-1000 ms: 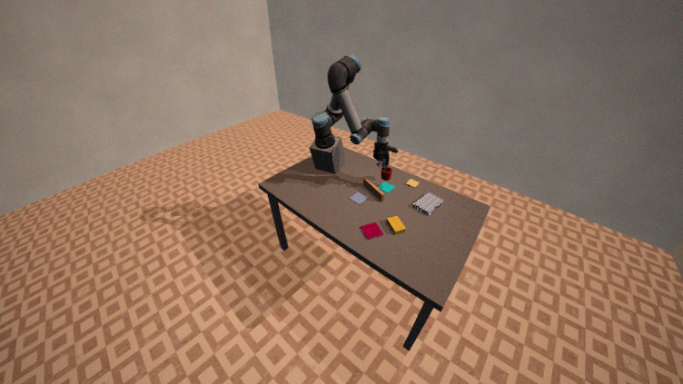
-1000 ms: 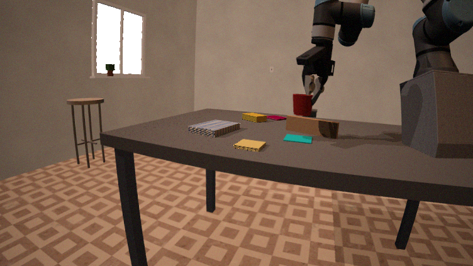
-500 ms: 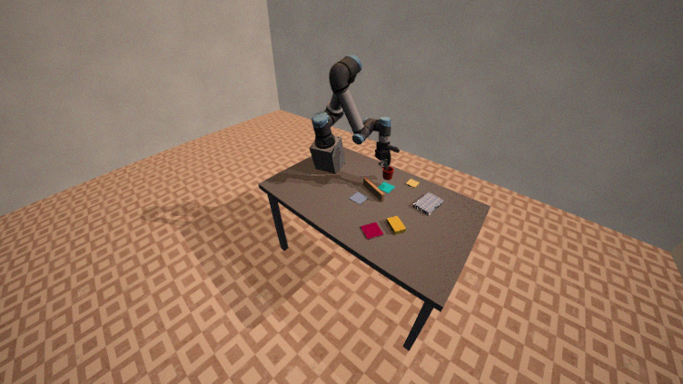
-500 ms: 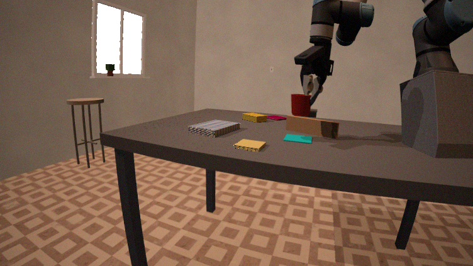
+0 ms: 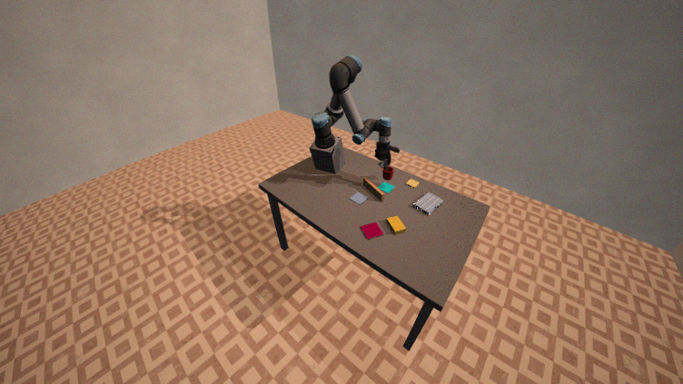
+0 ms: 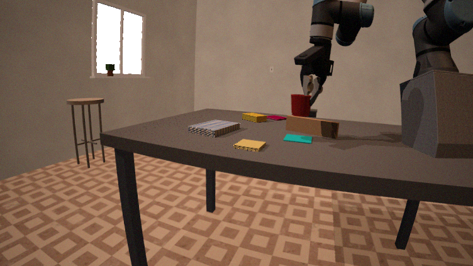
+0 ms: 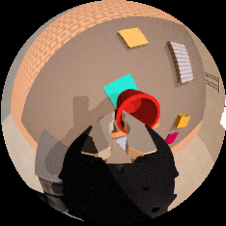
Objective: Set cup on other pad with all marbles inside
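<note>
My gripper [image 5: 384, 163] [image 6: 310, 90] [image 7: 118, 110] is shut on the rim of the red cup [image 5: 387, 172] [image 6: 300, 105] [image 7: 137, 108] and holds it upright a little above the table. In the wrist view the cup hangs over the near corner of the teal pad [image 5: 386, 187] [image 6: 297, 138] [image 7: 116, 88]. The brown rail [image 5: 373, 189] [image 6: 312, 126] lies between the teal pad and the grey pad [image 5: 358, 197]. The cup's inside looks dark red, and I cannot make out any marbles.
A yellow pad [image 5: 412, 182] [image 6: 249, 144] [image 7: 132, 37], a plaid block [image 5: 428, 203] [image 6: 213, 127] [image 7: 181, 62], a yellow block [image 5: 395, 223] [image 6: 254, 117] and a magenta pad [image 5: 371, 230] [image 6: 276, 117] lie on the table. The arm's base box [image 5: 327, 155] [image 6: 436, 111] stands at one end.
</note>
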`<move>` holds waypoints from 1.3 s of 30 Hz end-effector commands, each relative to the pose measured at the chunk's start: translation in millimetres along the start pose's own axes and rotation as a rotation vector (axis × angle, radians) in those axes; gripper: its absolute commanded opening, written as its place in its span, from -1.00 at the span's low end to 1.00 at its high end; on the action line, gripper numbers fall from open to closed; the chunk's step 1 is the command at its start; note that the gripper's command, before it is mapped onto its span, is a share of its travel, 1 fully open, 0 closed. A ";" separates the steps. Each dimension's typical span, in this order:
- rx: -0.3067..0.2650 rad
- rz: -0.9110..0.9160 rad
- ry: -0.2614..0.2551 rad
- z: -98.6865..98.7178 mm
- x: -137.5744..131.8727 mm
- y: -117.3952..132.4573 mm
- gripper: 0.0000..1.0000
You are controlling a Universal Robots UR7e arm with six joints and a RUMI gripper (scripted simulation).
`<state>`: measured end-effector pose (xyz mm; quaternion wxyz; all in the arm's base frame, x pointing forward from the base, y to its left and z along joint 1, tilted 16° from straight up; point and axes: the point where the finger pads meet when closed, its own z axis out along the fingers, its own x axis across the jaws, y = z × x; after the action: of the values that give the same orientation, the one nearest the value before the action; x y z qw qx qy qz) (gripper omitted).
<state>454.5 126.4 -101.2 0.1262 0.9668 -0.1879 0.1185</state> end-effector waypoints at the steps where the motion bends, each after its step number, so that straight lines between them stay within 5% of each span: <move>1: 0.001 0.000 0.001 0.5 0.3 -0.2 -0.95; 39: 0.001 0.000 0.001 64.7 -5.9 -0.6 -0.95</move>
<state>460.2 111.2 -159.8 0.1263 0.9668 -0.1880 0.1183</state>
